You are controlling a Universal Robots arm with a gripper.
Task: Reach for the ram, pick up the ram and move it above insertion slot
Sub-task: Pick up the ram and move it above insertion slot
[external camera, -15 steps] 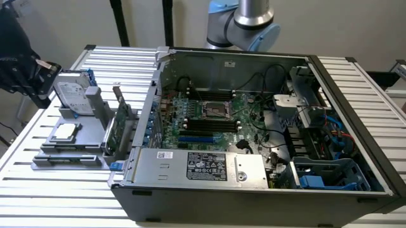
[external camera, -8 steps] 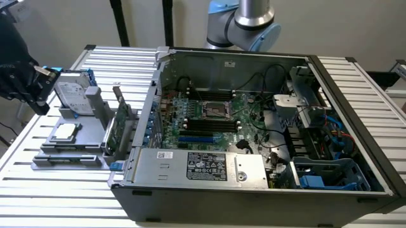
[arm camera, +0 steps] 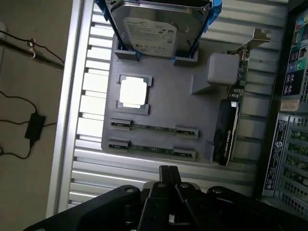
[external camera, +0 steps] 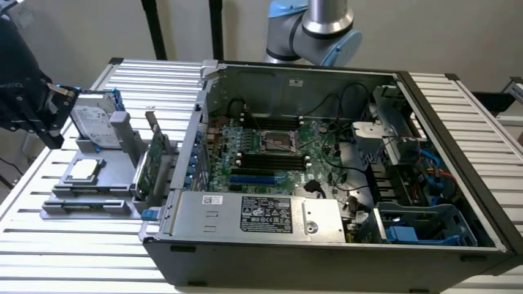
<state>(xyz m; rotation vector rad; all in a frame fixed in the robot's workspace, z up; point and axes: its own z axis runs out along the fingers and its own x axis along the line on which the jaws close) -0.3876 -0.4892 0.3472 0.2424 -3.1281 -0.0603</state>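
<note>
Two rams lie edge-up in the near rows of the grey fixture (arm camera: 163, 103): one ram (arm camera: 154, 128) sits closer to the CPU, and a second ram (arm camera: 151, 149) runs along the fixture's edge. My gripper (arm camera: 168, 172) hangs above the slatted table just off that edge, with its fingers pressed together and nothing between them. In the exterior view the gripper (external camera: 51, 131) is at the far left, above the fixture (external camera: 90, 184), apart from both sticks. The black memory slots (external camera: 270, 160) lie on the motherboard inside the open case.
On the fixture also stand a silver hard drive (arm camera: 159, 29) in blue brackets, a CPU (arm camera: 134, 91) and a wide green expansion card (arm camera: 230, 122) with a metal bracket. The open computer case (external camera: 327, 184) takes up the exterior view's right. A cable and adapter (arm camera: 34, 125) lie on the floor.
</note>
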